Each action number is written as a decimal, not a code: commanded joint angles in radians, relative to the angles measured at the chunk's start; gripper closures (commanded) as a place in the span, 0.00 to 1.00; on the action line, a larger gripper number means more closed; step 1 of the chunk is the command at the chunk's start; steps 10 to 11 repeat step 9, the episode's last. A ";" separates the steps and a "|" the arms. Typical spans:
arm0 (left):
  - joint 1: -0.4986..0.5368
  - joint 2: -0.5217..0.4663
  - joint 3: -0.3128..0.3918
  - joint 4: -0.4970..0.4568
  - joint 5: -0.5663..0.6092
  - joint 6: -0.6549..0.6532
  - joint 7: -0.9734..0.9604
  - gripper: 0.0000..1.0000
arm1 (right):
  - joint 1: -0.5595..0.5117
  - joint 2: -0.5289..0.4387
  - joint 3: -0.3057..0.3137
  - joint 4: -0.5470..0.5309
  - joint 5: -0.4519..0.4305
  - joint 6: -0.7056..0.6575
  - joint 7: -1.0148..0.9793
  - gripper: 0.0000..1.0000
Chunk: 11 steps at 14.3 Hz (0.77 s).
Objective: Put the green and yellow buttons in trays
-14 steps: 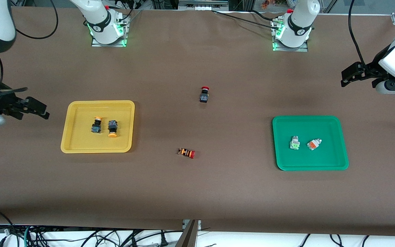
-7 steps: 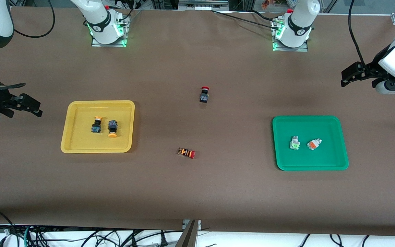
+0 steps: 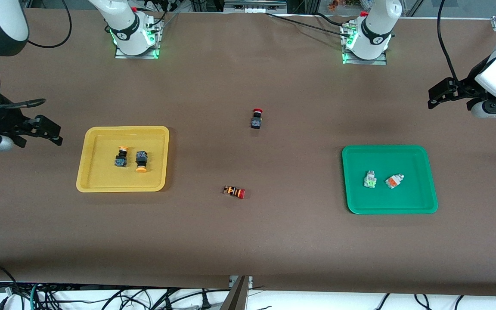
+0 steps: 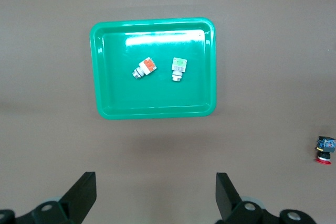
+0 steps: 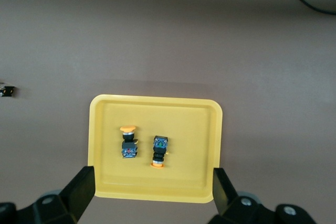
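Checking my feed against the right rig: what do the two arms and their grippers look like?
Both arms are white Frankas with dark joint bands, on metal base plates lit green. Black cables run along them. The left gripper and right gripper are black, each with two flat, angular black fingers on a dark body; the right wrist shows a silver section.

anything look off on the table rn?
Nothing stands out. Yellow tray holds two yellow-capped buttons, green tray two white ones. Two red-capped buttons lie on bare table between the trays.
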 commanded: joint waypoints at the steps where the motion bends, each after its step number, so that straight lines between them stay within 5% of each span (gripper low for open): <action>1: -0.003 0.013 0.001 0.032 0.018 -0.023 0.024 0.00 | 0.000 0.009 0.001 0.003 -0.033 -0.018 0.015 0.01; 11: -0.003 0.013 0.001 0.032 0.018 -0.028 0.024 0.00 | 0.000 0.013 0.001 -0.012 -0.037 -0.028 0.023 0.01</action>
